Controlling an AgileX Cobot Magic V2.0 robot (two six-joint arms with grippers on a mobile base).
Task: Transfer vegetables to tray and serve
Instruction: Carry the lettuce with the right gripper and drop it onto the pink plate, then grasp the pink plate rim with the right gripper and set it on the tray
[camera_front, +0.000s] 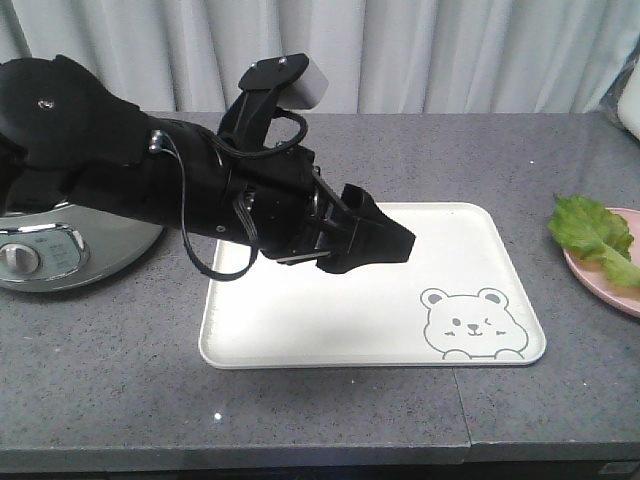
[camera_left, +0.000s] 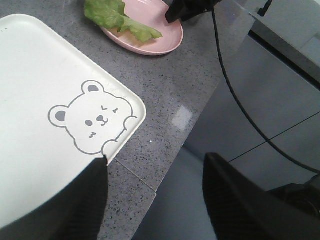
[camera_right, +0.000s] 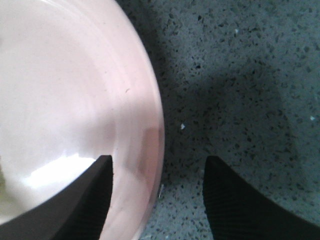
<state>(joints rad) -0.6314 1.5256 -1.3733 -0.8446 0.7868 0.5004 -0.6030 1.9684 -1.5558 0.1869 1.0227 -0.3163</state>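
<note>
On the round pink plate (camera_left: 168, 42) lies frilly green lettuce (camera_left: 107, 13).

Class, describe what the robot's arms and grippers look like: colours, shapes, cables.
The left arm is bulky matte black, with looping black cables and a black camera box at its wrist. The left gripper and right gripper have black, ribbed, tapering fingers.

No text is legible; the tray (camera_front: 300, 322) shows only a winking bear drawing (camera_front: 472, 324).
</note>
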